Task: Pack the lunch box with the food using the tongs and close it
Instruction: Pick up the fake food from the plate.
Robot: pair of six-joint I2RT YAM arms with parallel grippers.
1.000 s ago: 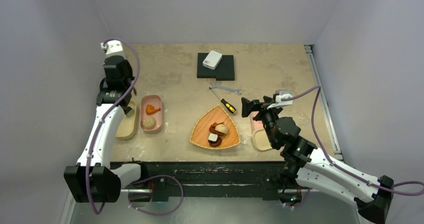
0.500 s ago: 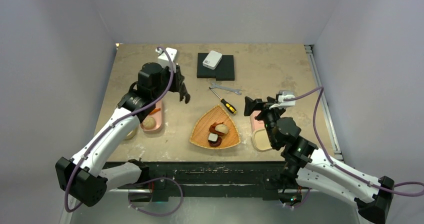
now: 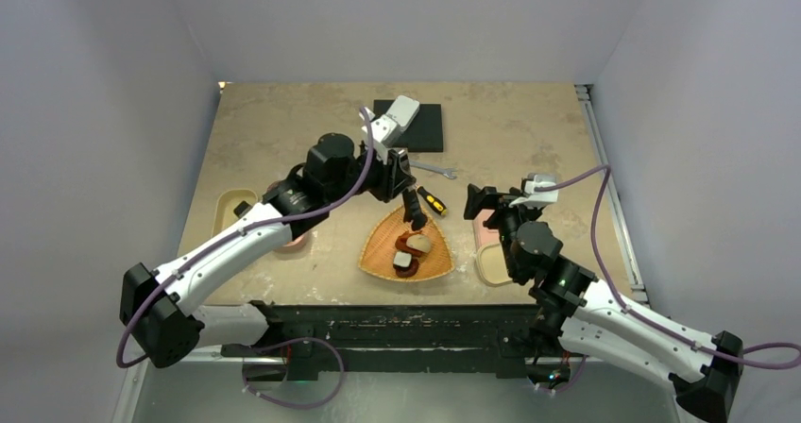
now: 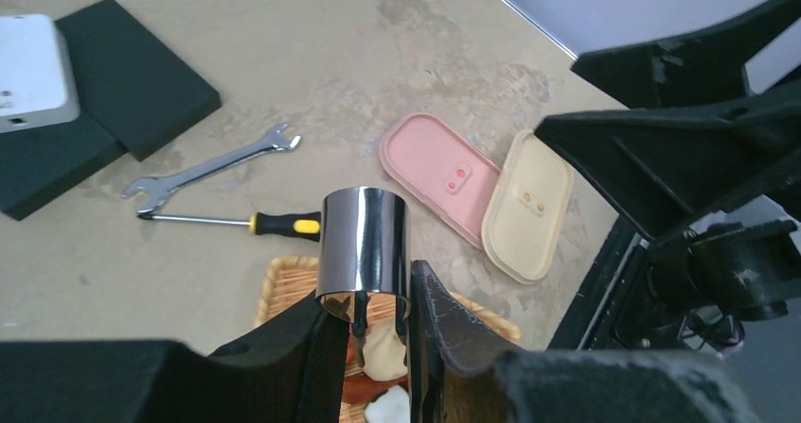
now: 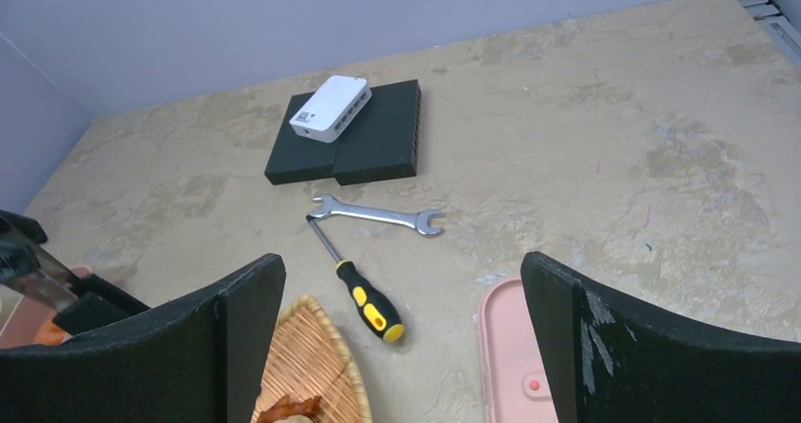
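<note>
Left arm reaches out over the woven tray. Left claw is narrowed onto the tongs, clamping the joined end so both long arms hang free, tips down toward the tray's far part. That looks like the ready pose for a pick, with nothing pinched yet.

The tongs read slim and dark from above. From the wrist, the bend is a polished steel loop, mirror-bright. The claw's pads are matte black and scuffed (good for a slick strip, I'd guess).

The food sits heaped toward the tray's near edge:
- a smooth round beige bun
- a reddish-brown piece
- a black-and-white piece

The tray itself is fan-shaped, ribbed tan wicker.

The pink lunch box lies left of the tray, mostly under the left arm. A beige box sits further left.

The pink lid and beige lid, rounded and flat with a plastic sheen, lie overlapping right of the tray. They are off the boxes, so closing comes later.

Right claw hovers right of the tray, spread wide and empty, likely waiting for lid duty.

Beyond the tray are a yellow-and-black screwdriver and a silver wrench, bare on the mottled stone-look table.
</note>
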